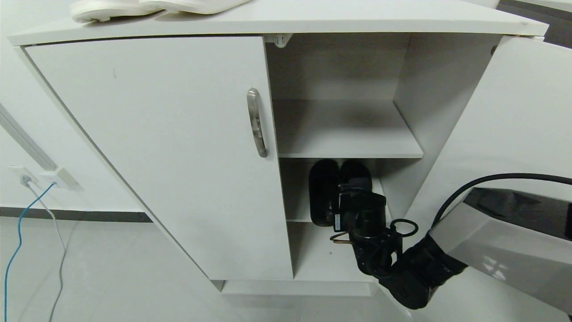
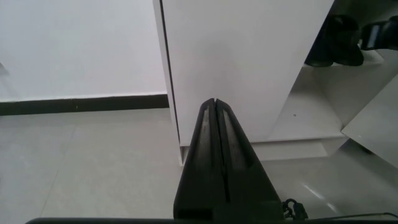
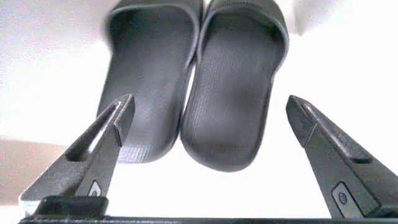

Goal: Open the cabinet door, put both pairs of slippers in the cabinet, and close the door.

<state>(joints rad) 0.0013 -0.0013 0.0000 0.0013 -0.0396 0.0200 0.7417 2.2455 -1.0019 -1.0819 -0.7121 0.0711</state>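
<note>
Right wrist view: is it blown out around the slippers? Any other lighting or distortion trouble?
Right wrist view: yes, the shelf around the black slippers is washed to plain white, with the open claw dark against it. Head view: the lower compartment is shadowed, so slippers and arm merge; the cabinet edges bow. Left wrist view: even light, faint sheen on the floor.

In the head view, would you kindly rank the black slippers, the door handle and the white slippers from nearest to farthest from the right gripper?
1. The black slippers, on the shelf before the right gripper.
2. The door handle, on the shut left door.
3. The white slippers, on the cabinet top.
</note>
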